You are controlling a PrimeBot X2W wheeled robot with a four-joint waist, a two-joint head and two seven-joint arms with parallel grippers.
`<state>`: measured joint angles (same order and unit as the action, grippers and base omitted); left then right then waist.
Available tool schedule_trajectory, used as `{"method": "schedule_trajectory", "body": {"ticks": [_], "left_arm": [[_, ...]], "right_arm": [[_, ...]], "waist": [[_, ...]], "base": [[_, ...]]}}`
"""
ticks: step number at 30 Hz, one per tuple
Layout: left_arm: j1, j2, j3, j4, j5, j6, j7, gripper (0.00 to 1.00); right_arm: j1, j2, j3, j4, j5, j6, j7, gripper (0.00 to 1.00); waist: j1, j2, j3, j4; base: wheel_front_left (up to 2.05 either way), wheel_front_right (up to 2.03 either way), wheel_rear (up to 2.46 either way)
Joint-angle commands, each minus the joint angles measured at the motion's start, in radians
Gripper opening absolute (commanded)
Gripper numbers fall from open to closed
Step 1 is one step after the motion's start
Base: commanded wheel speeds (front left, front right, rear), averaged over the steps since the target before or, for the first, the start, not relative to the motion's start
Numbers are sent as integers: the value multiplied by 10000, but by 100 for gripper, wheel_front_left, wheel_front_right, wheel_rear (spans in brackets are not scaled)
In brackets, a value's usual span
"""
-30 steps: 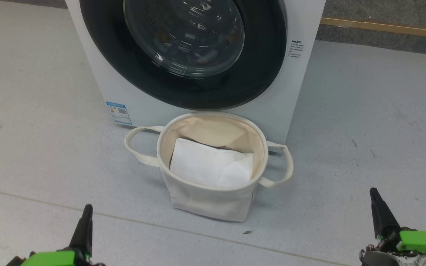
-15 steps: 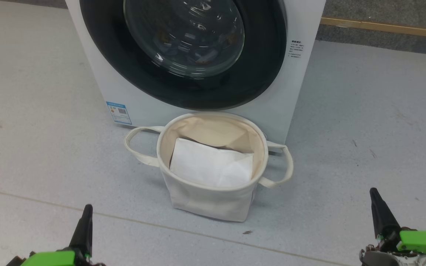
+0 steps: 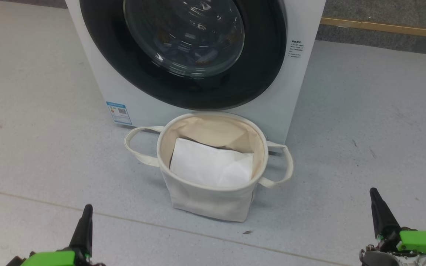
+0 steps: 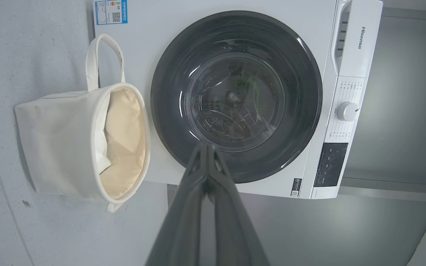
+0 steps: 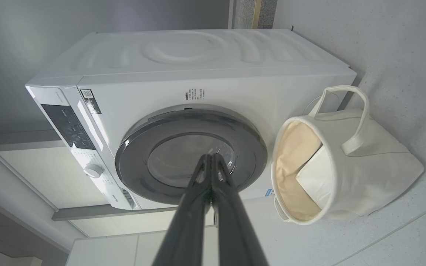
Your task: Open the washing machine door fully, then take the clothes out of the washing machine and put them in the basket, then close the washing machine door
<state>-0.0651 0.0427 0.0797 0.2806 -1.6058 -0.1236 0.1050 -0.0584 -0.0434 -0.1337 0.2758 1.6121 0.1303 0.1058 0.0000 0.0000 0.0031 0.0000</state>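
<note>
- Left end effector [image 3: 86, 211]: two long dark tapered fingers pressed together to one point, gripping nothing. It hung low at my left above the floor [image 3: 364, 122], well short of the basket. A bright green plastic piece sat at its base.
- Right end effector [image 3: 374, 193]: same dark slim fingers, closed tip to tip and empty, low at my right, well apart from the basket.
- The washing machine [image 3: 124, 96]: white boxy front-loader with smooth panels, standing on the floor straight ahead. A small blue-and-white label [image 3: 118, 112] marked its lower front corner. The left wrist view showed a round white knob [image 4: 347, 111] and a dark flat control panel [image 4: 330, 164].
- The washing machine door [image 3: 264, 55]: large and round, with a wide glossy black rim around a bulging clear glass bowl. It sat closed, flush against the machine's front.
- The clothes [image 3: 202, 61]: dim orange-brown patches behind the glass, inside the drum. I could not tell their shape.
- The basket [image 3: 205, 205]: round, soft, off-white canvas with beige lining, its loop handles [image 4: 91, 64] out to each side. It stood upright on the floor just before the machine, below the door.
- Folded sheet [image 3: 209, 166]: plain white and flat, leaning inside the basket.
- Floor: pale grey, finely speckled, crossed by thin seam lines.
</note>
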Motion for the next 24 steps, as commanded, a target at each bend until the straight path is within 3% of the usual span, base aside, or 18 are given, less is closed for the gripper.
{"method": "schedule_trajectory", "body": {"ticks": [1,24], "left_arm": [[-429,75,337,-358,-32,-71,79,0],[-429,75,337,-358,-32,-71,79,0]], "right_arm": [[-495,-68,204,-311,-31,4,71,0],[-495,-68,204,-311,-31,4,71,0]], "waist": [[0,0,0,0],[0,0,0,0]], "base": [[0,0,0],[0,0,0]]}}
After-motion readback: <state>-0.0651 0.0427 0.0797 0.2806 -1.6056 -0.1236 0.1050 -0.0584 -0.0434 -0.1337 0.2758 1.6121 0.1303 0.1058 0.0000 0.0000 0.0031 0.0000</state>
